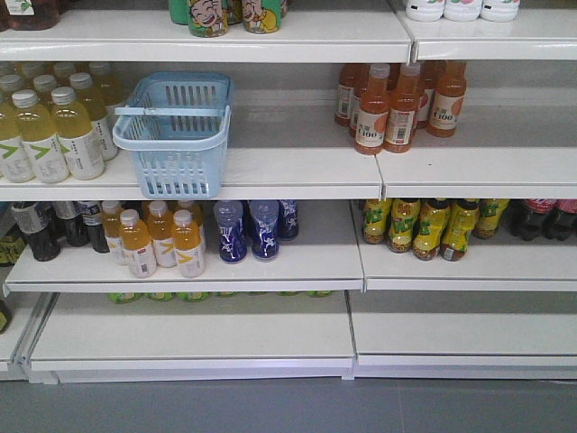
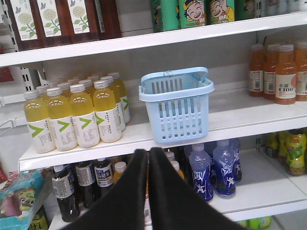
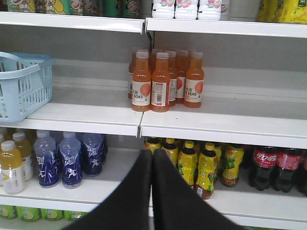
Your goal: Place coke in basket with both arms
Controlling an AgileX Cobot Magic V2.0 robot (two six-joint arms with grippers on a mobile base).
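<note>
Two coke bottles [image 3: 265, 165] with red labels stand at the right end of the lower shelf, also seen at the right edge of the front view as coke [image 1: 539, 216]. The light blue basket [image 1: 176, 135] sits on the middle shelf at the left, beside pale yellow bottles. It shows as the basket [image 2: 177, 105] in the left wrist view and the basket [image 3: 21, 86] in the right wrist view. My left gripper [image 2: 148, 153] is shut with nothing in it, back from the shelves. My right gripper [image 3: 152, 154] is shut and empty, left of the coke. Neither arm shows in the front view.
Orange juice bottles [image 1: 397, 104] stand on the middle shelf at the right. Yellow tea bottles [image 3: 206, 167] stand just left of the coke. Blue bottles [image 1: 248, 230] and small yellow bottles [image 1: 158, 239] fill the lower shelf under the basket. Dark bottles [image 2: 79, 184] stand lower left.
</note>
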